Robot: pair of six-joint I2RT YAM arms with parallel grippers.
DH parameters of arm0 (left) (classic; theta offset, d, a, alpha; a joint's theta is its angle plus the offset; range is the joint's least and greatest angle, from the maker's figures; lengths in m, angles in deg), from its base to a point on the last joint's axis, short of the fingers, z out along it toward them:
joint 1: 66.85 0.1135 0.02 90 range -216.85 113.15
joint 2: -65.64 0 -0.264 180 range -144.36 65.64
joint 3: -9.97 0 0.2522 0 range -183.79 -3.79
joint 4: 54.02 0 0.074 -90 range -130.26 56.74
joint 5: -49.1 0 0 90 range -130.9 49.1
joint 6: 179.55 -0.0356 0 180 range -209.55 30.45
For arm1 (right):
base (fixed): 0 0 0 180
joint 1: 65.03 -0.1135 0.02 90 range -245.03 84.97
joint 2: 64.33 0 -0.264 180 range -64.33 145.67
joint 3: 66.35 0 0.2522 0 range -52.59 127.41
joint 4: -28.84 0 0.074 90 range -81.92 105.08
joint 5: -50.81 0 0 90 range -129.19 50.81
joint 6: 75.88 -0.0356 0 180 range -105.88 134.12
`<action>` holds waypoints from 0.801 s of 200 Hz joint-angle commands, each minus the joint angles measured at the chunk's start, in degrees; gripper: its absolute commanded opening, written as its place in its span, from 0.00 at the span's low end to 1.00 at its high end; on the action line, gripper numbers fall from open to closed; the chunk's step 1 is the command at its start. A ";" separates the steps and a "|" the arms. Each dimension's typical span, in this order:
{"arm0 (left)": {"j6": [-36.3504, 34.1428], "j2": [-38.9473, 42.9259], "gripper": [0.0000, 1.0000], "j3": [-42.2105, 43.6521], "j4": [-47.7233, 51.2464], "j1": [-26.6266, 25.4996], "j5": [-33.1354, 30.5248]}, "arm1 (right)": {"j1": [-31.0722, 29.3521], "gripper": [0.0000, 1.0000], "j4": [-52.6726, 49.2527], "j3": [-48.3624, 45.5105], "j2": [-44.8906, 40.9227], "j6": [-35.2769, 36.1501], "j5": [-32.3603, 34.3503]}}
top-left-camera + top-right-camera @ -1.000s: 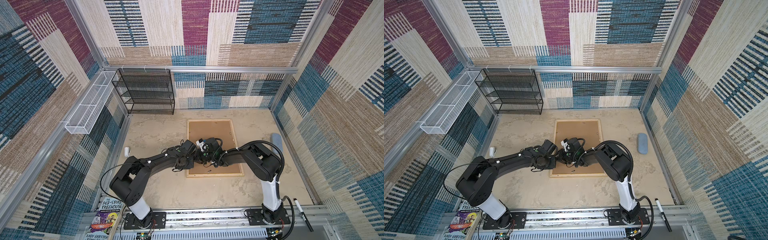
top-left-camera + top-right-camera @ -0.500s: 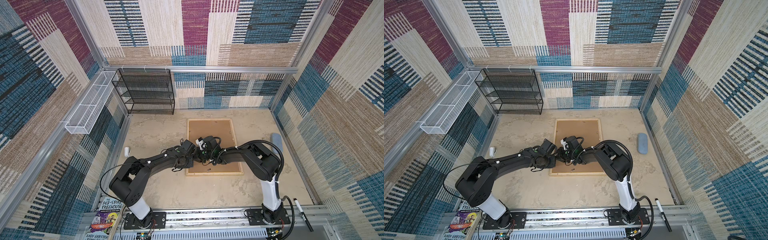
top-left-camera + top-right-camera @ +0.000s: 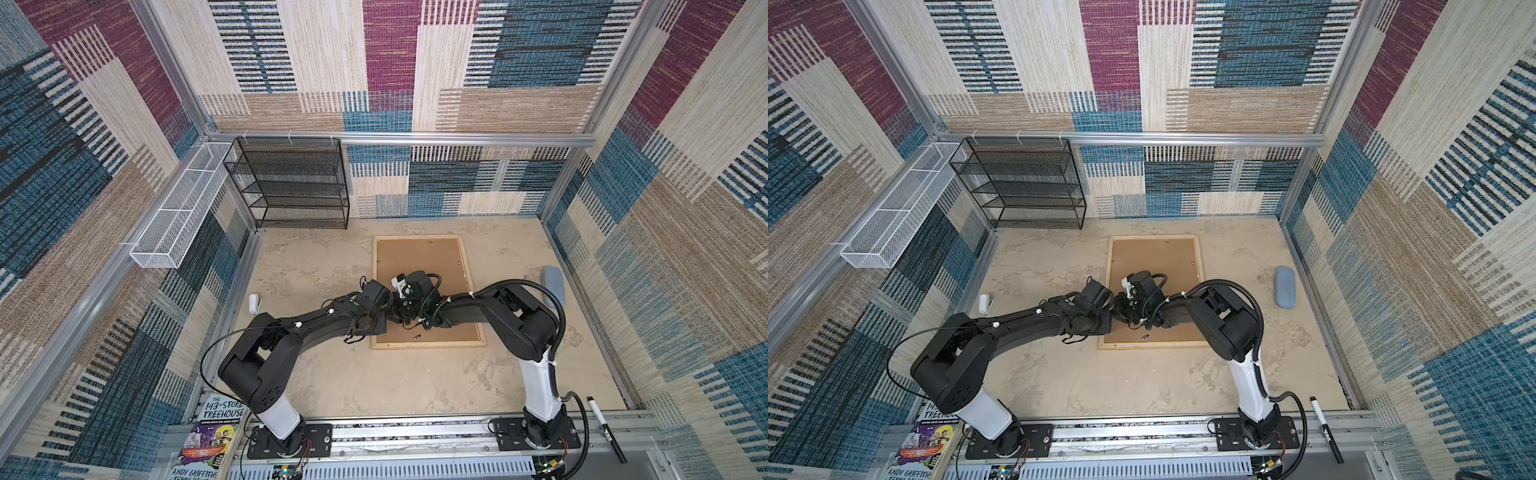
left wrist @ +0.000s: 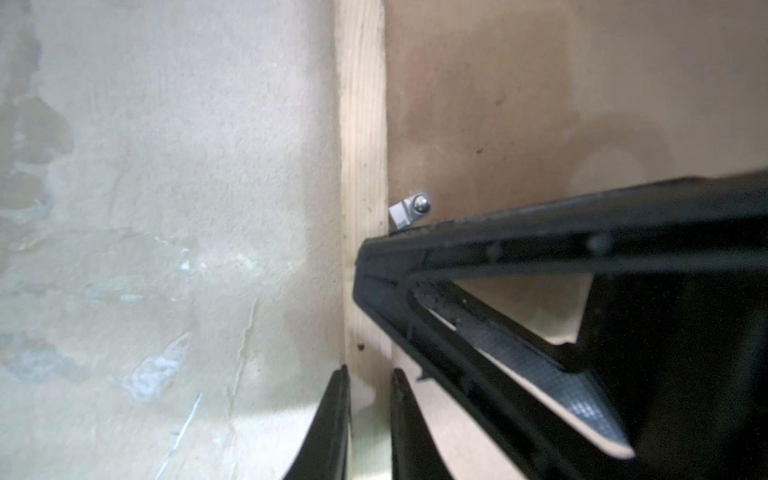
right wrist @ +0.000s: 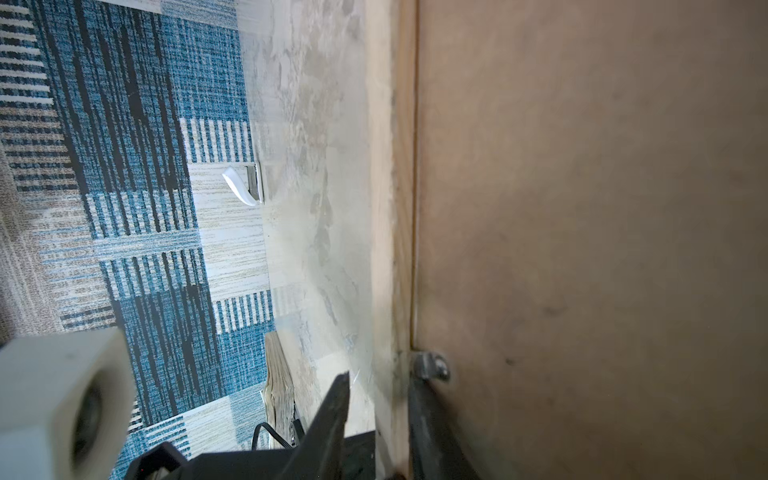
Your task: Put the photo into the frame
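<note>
The frame [image 4: 363, 124] lies flat — left gripper [image 4: 368, 376] clamped narrowly on its left rail; right gripper [image 5: 378, 380] just beside, astride the same rail — jaws partly open, nothing held

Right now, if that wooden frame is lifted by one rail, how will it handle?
Probably light: the frame has thin pale rails. Likely sags away from a one-edge grip, being wide. Backing board might shift; small clips hold it.

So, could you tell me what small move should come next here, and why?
Probably nudge the metal tab sideways with the right claw: it straddles the rail of the frame right beside that tab, which overlaps the backing board, while the left claw pinches the rail steady.
</note>
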 commanded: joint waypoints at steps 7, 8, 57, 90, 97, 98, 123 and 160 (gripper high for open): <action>-2.60 0.40 0.00 0.32 0.19 -1.11 11.71 | 0.13 0.28 -1.60 0.76 2.06 -0.64 12.29; -2.64 0.44 0.00 0.33 0.18 -1.11 11.72 | 0.14 0.28 -1.57 0.76 2.11 -0.65 12.28; -2.68 1.07 0.00 0.69 -0.11 -1.28 11.81 | 0.24 0.28 -1.18 1.04 3.43 -1.79 12.77; -2.76 1.35 0.00 0.95 -0.06 -1.29 11.72 | 0.77 0.27 -0.83 1.11 4.18 -2.48 12.60; -2.77 1.44 0.00 0.96 -0.05 -1.29 11.64 | 0.96 0.28 -0.53 1.11 4.29 -2.47 12.39; -2.81 1.44 0.00 0.96 -0.03 -1.29 11.64 | 0.95 0.28 -0.51 1.11 4.32 -2.44 12.33; -2.57 1.44 0.00 0.88 0.47 -1.29 10.05 | 0.94 0.28 0.92 1.55 4.46 -1.10 9.84; -0.67 2.06 0.00 0.25 2.52 -0.32 2.93 | 0.97 0.30 7.58 -1.88 0.79 4.17 5.43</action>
